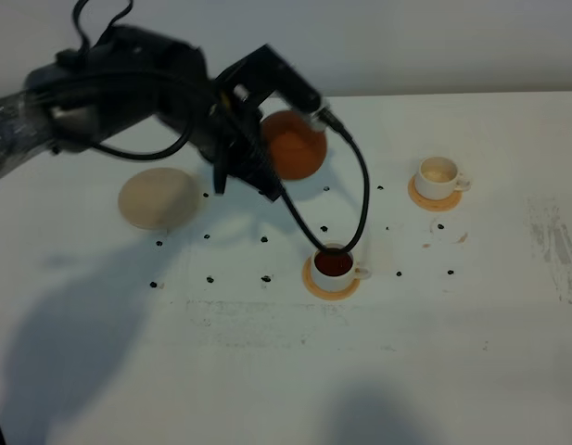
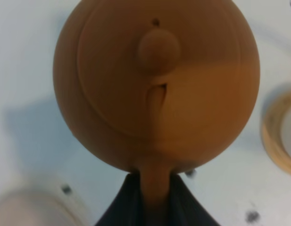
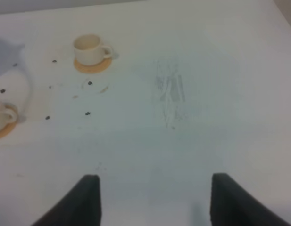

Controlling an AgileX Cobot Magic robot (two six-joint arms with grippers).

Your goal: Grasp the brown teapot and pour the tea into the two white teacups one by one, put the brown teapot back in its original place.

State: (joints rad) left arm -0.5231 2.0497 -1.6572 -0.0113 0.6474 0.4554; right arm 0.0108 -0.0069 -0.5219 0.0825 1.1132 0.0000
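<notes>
From the high camera I see the left gripper (image 1: 260, 139) holding the brown teapot (image 1: 295, 145) over the far middle of the table (image 1: 267, 389). It is off to the right of the cream plate (image 1: 158, 198), which lies bare. From here the arm hides the grasp itself.

The left wrist camera settles it. Both dark fingers (image 2: 122, 203) are clenched on the pot's loop handle (image 2: 154, 181), with the knobbed lid (image 2: 158, 49) facing the lens. I cannot judge the pot's tilt from either view.

Near the middle, the filled teacup (image 1: 335, 268) sits on its coaster (image 1: 313, 284) with reddish-brown tea (image 1: 334, 264) inside. The empty teacup (image 1: 439, 174) stands on its own coaster (image 1: 432, 200), far right. A black cable (image 1: 362, 190) loops down from the arm over the filled cup.

The high view does not show the right arm. Its own wrist camera shows the right gripper (image 3: 154, 200) with its fingers (image 3: 88, 197) spread wide, nothing between them. It hangs over bare table to the right of the empty cup, near a grey scuff (image 3: 171, 92).
</notes>
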